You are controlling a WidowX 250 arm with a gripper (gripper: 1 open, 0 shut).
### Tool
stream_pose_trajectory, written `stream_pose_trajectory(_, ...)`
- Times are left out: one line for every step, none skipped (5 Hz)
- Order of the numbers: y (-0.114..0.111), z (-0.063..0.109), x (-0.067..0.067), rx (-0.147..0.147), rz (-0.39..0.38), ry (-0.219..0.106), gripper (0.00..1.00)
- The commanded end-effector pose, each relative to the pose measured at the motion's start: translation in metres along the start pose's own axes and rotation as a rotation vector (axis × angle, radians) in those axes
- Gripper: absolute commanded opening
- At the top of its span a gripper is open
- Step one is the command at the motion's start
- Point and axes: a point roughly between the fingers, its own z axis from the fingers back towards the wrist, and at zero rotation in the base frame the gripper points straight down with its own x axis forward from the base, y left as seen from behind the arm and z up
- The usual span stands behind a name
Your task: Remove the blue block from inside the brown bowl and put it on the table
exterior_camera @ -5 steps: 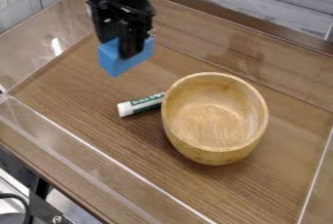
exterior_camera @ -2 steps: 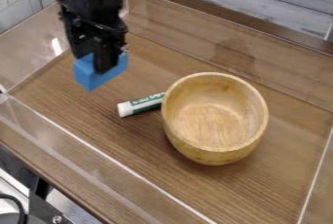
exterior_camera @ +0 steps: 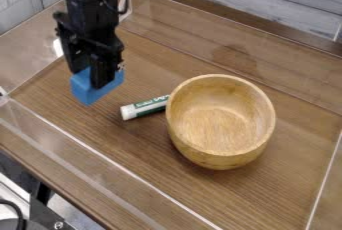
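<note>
My gripper point(exterior_camera: 92, 74) points straight down at the left of the table point(exterior_camera: 160, 144), shut on the blue block point(exterior_camera: 90, 88). The block's lower half shows below the black fingers, close above the tabletop; whether it touches the wood I cannot tell. The brown bowl point(exterior_camera: 222, 121) stands upright to the right of the gripper, well apart from it, and its inside shows bare wood grain.
A small white tube with green print point(exterior_camera: 144, 106) lies between the gripper and the bowl, against the bowl's left side. Low clear plastic walls point(exterior_camera: 80, 164) edge the tabletop at the front and left.
The gripper has carried the blue block down and to the left, away from the bowl and closer to the tabletop. Bowl and tube have not moved.
</note>
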Motion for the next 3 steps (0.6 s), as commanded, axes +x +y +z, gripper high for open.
stream_pose_trajectory(0.006, -0.003, 0.001, 0.023, 0.01, -0.031, 0.0)
stream_pose_trajectory(0.007, -0.016, 0.001, 0.022, 0.013, -0.034, 0.0)
stream_pose_trajectory(0.007, -0.023, 0.001, 0.014, 0.015, -0.035, 0.0)
